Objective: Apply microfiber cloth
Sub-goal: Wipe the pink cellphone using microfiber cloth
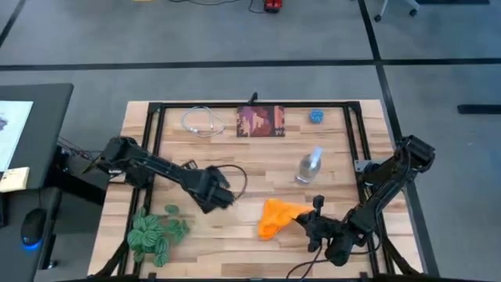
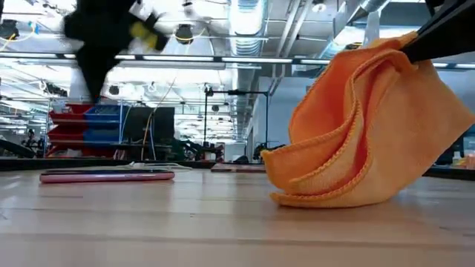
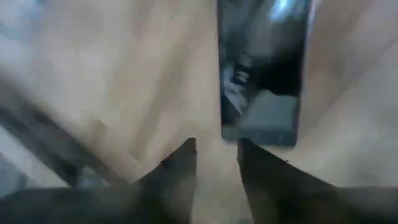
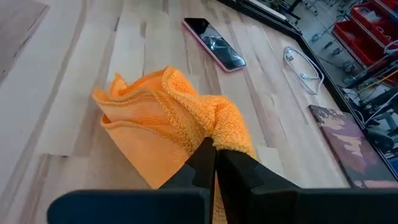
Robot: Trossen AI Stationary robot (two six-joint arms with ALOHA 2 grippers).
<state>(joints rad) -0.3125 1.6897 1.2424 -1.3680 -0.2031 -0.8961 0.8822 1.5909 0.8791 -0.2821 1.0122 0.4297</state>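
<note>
- The right pincer is closed on one raised fold of the microfiber cloth, with almost no gap between its two dark fingers.
- The cloth is bunched and partly lifted; in the low view its lower folds touch the tabletop while the upper corner goes up toward the arm.
- In the high view the cloth lies at the near-middle part of the tabletop, to the right of the left arm and below the clear bottle.
- The left pincer hovers just before the near end of the black smartphone. Its fingers are a small way apart and hold nothing.
- In the right wrist view the phone, with a pink edge, lies flat and well apart from the cloth.
- Risk: the grip takes only a thin edge of soft fabric, so I think the cloth can slip out when the arm moves it toward the phone.
- Risk: the hanging folds drag on the wood, so the cloth may arrive crumpled and cover the screen badly.
- Risk: the phone is not held, so a push from the cloth can slide it away.
- Risk: both arms work near the phone, so they may touch each other.
- The white cable, dark red-brown printed square and green plant lie apart from this work.
</note>
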